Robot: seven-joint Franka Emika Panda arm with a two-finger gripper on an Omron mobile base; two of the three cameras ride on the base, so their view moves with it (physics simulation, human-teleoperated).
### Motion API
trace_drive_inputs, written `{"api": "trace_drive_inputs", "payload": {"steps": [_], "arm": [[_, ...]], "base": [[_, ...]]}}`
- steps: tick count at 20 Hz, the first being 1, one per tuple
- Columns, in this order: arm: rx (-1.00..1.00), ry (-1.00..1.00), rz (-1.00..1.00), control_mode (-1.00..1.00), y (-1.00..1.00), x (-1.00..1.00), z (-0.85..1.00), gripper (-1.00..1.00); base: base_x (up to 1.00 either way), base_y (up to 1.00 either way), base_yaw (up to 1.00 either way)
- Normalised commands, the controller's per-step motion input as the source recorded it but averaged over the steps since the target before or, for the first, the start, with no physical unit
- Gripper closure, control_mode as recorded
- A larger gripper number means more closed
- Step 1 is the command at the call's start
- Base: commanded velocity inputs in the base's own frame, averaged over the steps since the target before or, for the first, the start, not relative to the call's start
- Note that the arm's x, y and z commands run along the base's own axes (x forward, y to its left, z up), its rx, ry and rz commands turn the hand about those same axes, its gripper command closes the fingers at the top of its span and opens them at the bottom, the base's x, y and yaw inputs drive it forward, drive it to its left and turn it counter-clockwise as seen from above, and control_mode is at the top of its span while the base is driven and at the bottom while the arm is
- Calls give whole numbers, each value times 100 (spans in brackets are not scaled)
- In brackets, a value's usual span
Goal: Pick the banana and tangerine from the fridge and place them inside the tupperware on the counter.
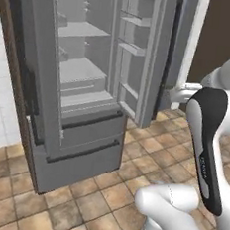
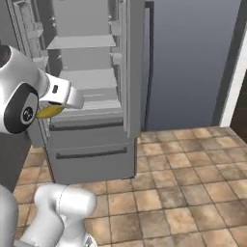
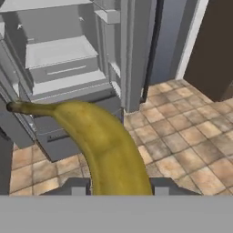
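The end effector (image 3: 117, 190) was clenched on the banana (image 3: 102, 145); in the hand view its two fingers (image 3: 75, 186) were cut off by the lower edge, one on each side of the fruit, which ran up and left to a dark stem tip. In the right base view only a short yellow stretch of the banana (image 2: 49, 111) showed beneath the white wrist, the fingers being hidden. The left base view showed the fridge (image 1: 85, 84) with its doors open, its grey shelves and two lower drawers, standing on the tiled floor (image 1: 147, 160). The white hand showed there, just left of the forearm.
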Motion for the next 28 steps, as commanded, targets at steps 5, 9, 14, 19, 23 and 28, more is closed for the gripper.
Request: {"api": "trace_drive_inputs", "payload": {"steps": [5, 9, 14, 19, 23, 28], "arm": [[0, 0, 0, 100, 0, 0, 0, 100], [0, 0, 0, 100, 0, 0, 0, 100], [0, 0, 0, 100, 0, 0, 0, 100], [0, 0, 0, 100, 0, 0, 0, 100], [0, 0, 0, 100, 0, 0, 0, 100], [0, 0, 0, 100, 0, 0, 0, 100]], "base": [[-80, 50, -78], [-93, 37, -84], [-89, 17, -83], [-59, -6, -100], [-13, -63, -82], [10, -100, -38]]}}
